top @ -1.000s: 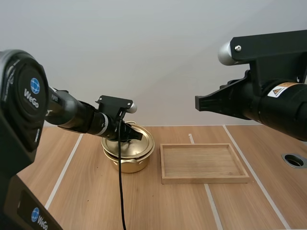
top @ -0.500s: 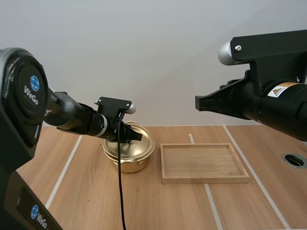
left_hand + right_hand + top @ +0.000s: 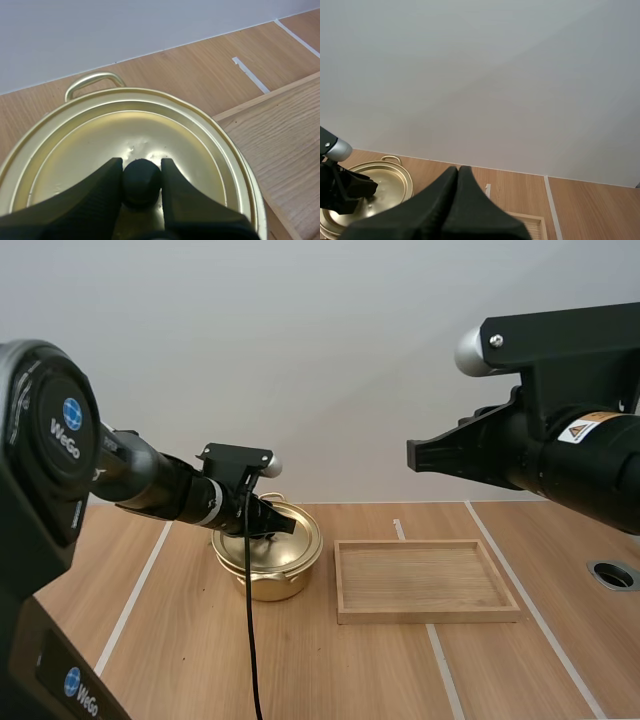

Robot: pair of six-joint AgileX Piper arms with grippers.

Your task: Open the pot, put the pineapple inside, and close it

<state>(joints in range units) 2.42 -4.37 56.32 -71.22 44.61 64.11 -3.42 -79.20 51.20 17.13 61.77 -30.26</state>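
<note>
Your left jaws are gripping the black knob (image 3: 142, 177) at the centre of the gold lid (image 3: 150, 125). The two fingers (image 3: 95, 197) are pressing against either side of it, parted only by the knob's width. The lid is lying on the gold pot (image 3: 268, 585), which is standing on the wooden worktop (image 3: 180, 640) just left of the wooden tray (image 3: 428, 616), near it but not touching. One loop handle (image 3: 95, 75) of the pot is showing past the lid's far edge. Your right jaws are hanging high above the worktop, well apart from the pot, pressed together into one dark wedge and holding nothing. The lettering "WeGo" (image 3: 68, 430) is showing in white under a round blue badge on your left arm's base. A warning label (image 3: 585, 427) with a yellow triangle is sitting on your right arm, its small print too fine to read
</note>
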